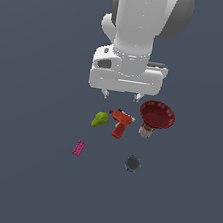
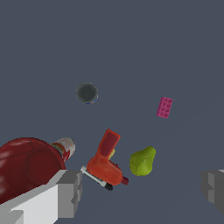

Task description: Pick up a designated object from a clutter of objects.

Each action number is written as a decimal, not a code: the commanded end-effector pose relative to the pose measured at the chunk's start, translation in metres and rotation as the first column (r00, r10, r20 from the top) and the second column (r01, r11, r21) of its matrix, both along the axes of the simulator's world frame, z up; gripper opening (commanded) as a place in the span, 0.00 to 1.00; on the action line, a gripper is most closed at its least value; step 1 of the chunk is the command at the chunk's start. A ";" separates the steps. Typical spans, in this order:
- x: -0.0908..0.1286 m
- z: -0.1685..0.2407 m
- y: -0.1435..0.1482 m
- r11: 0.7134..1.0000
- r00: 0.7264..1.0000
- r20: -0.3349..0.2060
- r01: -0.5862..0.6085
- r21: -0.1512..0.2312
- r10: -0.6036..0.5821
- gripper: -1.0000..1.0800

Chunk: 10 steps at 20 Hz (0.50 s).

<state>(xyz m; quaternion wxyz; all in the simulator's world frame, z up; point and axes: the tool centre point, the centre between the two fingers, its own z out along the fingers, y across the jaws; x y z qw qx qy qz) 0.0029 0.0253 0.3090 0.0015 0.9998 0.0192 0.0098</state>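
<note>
A white robot arm's hand [image 1: 120, 95] hangs above a dark grey surface [image 1: 22, 181], fingers spread wide and holding nothing. Below it lie a dark red bowl [image 1: 157, 114], an orange toy drill [image 1: 120, 123] and a yellow-green pear [image 1: 99, 119]. The small magenta-pink studded brick [image 1: 79, 148] lies flat and alone, apart from the pear toward the exterior view's left.

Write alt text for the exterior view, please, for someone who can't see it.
A white robot arm's open gripper hangs above a drill, beside a pear, a red bowl and a can. A pink brick and dark disc lie apart, nearer the camera.
</note>
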 end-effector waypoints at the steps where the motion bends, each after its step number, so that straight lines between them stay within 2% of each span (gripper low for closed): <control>1: 0.000 0.000 0.000 1.000 1.000 0.000 0.000 0.000 0.000 0.96; 10: 0.004 -0.002 -0.002 1.000 1.000 -0.004 -0.026 0.008 0.026 0.96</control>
